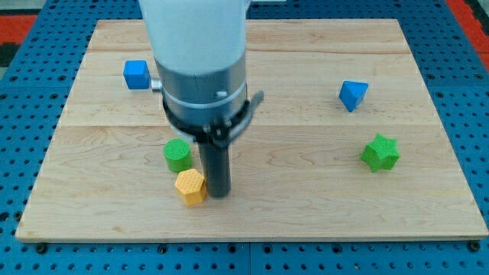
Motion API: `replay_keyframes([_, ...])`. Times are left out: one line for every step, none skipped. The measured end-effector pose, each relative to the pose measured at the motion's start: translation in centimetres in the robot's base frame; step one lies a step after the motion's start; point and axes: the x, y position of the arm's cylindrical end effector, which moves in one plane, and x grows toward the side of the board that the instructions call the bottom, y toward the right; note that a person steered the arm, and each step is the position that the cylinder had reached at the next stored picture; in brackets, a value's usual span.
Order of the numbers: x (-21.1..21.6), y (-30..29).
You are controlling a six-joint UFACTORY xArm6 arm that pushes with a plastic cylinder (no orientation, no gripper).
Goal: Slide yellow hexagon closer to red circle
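Yellow hexagon block [190,186] sits near the bottom edge of our light wooden bench [306,206], touching my tip [218,194] on the view's right, with a green cylinder block [177,155] just above it. We carry no hand, only the dark rod. Farther off lie a blue cube [137,75], a blue wedge-like block [352,95] and a green star block [380,153].

Arm [197,46] cut off at top (red circle unseen)

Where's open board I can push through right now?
Free: the middle, between my tip and the green star, and the strip below them. Crowded: yellow hexagon and green cylinder beside my tip. No red circle shows.
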Motion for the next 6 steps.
replay_keyframes([2.6,-5.0])
replay_keyframes([-0.8,-9.2])
replay_keyframes([-1.1,-0.2])
replay_keyframes([-1.7,0.1])
replay_keyframes([-8.4,0.2])
replay_keyframes([-9.3,3.6])
